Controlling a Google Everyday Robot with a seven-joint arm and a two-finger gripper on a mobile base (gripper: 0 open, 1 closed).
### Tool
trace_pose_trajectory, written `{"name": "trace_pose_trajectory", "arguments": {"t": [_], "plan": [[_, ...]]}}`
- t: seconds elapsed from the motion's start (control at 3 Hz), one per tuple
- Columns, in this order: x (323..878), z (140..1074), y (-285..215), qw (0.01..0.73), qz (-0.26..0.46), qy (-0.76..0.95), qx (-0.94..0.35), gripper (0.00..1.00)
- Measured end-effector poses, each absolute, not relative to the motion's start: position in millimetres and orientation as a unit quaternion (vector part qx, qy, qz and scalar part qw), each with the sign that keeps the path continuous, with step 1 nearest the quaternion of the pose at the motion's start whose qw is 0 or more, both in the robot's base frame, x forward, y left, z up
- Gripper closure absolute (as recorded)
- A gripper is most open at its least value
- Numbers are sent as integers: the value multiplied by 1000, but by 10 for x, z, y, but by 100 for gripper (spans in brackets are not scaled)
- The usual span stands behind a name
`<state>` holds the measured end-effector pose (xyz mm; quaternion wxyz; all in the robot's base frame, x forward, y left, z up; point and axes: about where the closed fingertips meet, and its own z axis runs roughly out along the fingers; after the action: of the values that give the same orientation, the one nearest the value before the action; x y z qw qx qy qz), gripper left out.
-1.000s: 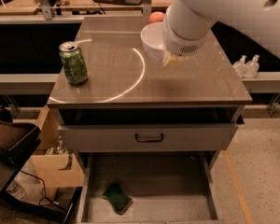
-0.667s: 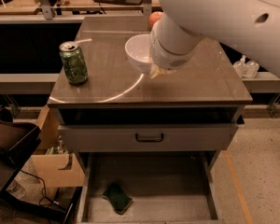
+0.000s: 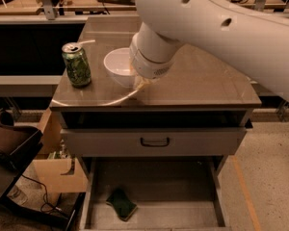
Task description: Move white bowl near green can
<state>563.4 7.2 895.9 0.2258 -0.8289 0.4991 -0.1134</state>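
Note:
The white bowl is at the left-middle of the steel table top, a short gap right of the green can. The can stands upright near the table's front-left corner. My gripper comes down from the big white arm over the bowl's right rim and is shut on that rim. The arm's wrist hides the bowl's right side. I cannot tell whether the bowl touches the table.
Below the top is a closed drawer with a dark handle. The bottom drawer is pulled open with a dark green sponge in it. A cardboard box and cables sit on the floor at the left.
The gripper has carried the white bowl from the back right of the table leftward and forward, to just right of the green can. The can has not moved.

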Motion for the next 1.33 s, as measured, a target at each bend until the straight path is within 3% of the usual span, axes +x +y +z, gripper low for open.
{"name": "trace_pose_trajectory", "arguments": {"t": [0.67, 1.33], "plan": [[5732, 8559, 469, 203, -61, 440, -873, 100], [5722, 8550, 473, 202, -62, 438, -874, 58]]}}
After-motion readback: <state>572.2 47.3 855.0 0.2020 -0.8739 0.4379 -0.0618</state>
